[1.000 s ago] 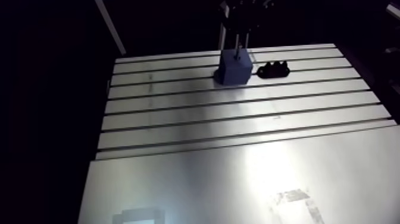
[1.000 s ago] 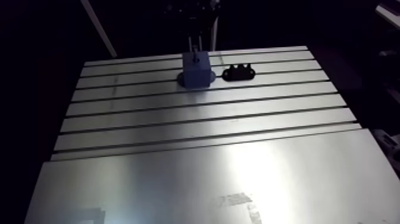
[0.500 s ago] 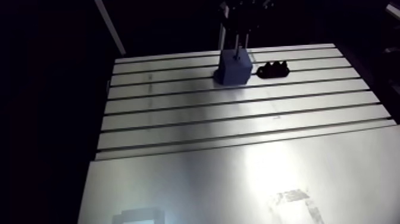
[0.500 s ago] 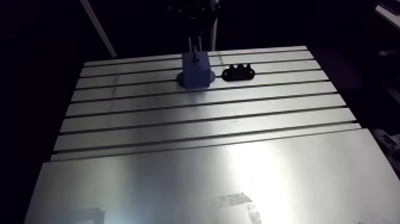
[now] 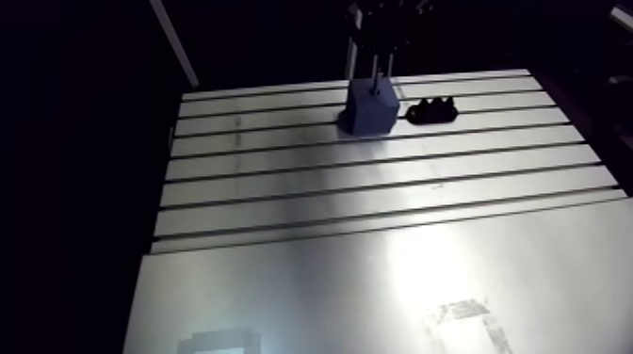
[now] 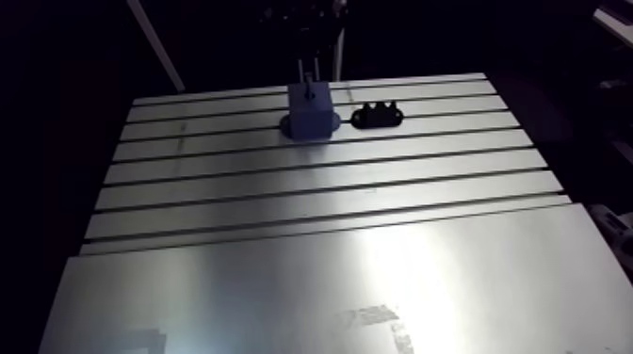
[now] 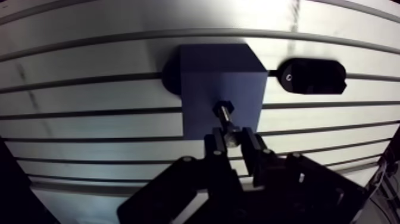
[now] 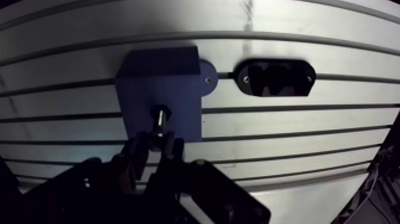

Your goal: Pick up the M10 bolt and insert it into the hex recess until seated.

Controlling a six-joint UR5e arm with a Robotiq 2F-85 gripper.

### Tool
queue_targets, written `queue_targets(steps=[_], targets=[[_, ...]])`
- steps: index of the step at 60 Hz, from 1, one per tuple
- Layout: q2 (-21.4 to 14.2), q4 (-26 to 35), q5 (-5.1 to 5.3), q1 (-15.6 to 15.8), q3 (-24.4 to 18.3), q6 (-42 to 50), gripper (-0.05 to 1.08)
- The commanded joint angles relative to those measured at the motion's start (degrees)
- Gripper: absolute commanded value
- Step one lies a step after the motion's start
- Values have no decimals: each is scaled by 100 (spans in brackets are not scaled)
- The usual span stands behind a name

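- The end effector is nearest in the wrist view. Its two fingers are closed to a narrow gap and clamp the shank of the M10 bolt.
- The bolt points head-first away from the end effector. Its hexagonal head meets the top face of the blue block, near that face's middle.
- The hex recess lies hidden under the head, so it cannot be told whether the bolt is fully seated.
- Risk: if the flats of the head are not lined up with the recess, pushing down would jam the head on the rim or cock the bolt over.
- Risk: the grip is on the smooth shank, so a hard push could make the bolt slip up between the fingers instead of going home.
- Risk: letting go before the head is down could leave the bolt leaning or let it topple.
- Just beside the block, apart from it, lies a black holder on the slotted worktop.
- Against the earlier arm views, nothing has visibly moved: block, holder and arm sit in the same places.
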Motion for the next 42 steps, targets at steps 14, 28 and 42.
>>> queue_targets(steps=[14,28,42], targets=[[-7,-35,-9,0,-6,-26,81],[-7,-35,0,0,12,-26,81],[-7,-44,0,0,3,-26,81]])
